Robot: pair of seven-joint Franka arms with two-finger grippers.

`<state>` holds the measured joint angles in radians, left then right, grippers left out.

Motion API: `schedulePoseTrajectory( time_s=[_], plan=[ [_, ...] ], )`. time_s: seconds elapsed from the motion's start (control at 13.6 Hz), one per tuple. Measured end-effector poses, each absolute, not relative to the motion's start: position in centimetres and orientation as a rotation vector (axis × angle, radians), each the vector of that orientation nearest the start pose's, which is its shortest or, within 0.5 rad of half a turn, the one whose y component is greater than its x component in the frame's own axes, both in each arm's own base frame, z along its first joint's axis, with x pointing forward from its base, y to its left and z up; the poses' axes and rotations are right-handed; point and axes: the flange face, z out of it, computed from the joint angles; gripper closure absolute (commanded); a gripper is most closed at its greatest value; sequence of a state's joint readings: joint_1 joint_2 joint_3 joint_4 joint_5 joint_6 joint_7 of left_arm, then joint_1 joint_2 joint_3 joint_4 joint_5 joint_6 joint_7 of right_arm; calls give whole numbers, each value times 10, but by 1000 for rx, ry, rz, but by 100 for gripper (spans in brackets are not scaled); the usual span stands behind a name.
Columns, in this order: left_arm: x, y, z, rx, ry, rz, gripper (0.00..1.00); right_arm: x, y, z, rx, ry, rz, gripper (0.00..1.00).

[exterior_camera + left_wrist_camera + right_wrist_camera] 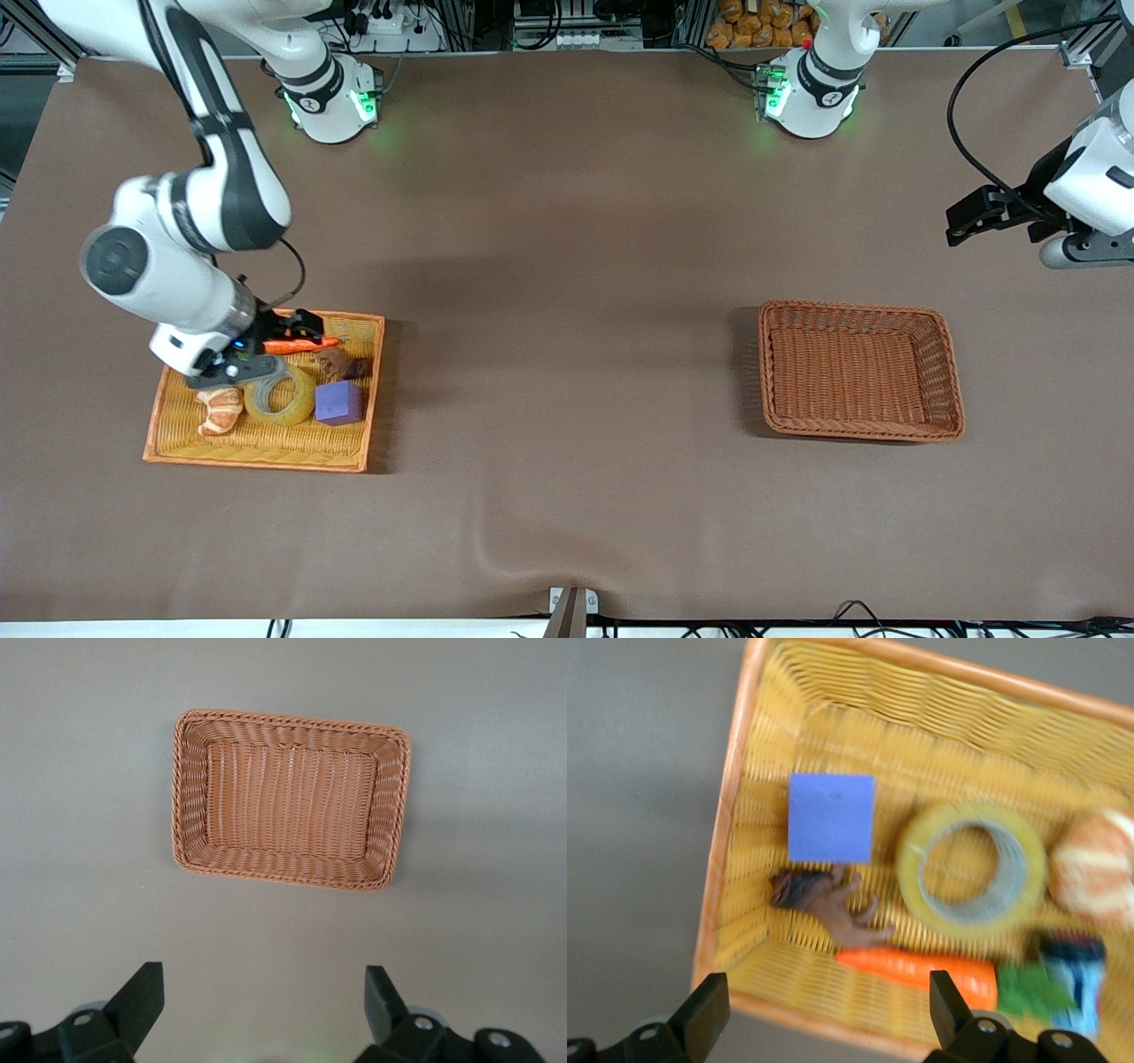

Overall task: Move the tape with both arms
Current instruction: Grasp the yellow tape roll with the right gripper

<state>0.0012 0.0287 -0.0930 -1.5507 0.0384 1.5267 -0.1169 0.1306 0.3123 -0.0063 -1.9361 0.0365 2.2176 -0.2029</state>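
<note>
The tape (299, 406), a yellowish ring with a grey core, lies flat in the yellow wicker tray (266, 447) at the right arm's end of the table, between a croissant and a purple cube. It also shows in the right wrist view (921, 875). My right gripper (266, 365) hangs open and empty over the tray, above the tape and carrot, holding nothing. In the right wrist view (828, 1010) its jaws stand wide apart. My left gripper (974, 217) waits open and empty in the air at the left arm's end; its jaws also show wide apart in the left wrist view (264, 1001).
The tray also holds a purple cube (338, 403), a croissant (220, 409), a carrot (301, 346) and a brown figure (344, 363). A brown wicker basket (948, 381) stands toward the left arm's end and shows in the left wrist view (190, 797).
</note>
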Motion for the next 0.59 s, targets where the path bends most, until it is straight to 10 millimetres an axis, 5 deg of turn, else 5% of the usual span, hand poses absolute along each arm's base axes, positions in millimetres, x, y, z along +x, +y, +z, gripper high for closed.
schedulePoseTrajectory(
  time_s=[0.29, 0.44, 0.51, 0.59],
  plan=[
    [559, -46, 610, -3099, -39, 87, 0, 614, 15, 249, -2986, -768, 77, 0],
    [559, -47, 610, -3099, -38, 83, 0, 613, 9, 224, -2953, -808, 95, 10],
    [559, -47, 610, -3099, -37, 82, 0, 612, 15, 215, -2945, -820, 109, 22],
    [559, -47, 610, -3099, -37, 83, 0, 610, 19, 209, -2938, -827, 125, 53]
  ],
)
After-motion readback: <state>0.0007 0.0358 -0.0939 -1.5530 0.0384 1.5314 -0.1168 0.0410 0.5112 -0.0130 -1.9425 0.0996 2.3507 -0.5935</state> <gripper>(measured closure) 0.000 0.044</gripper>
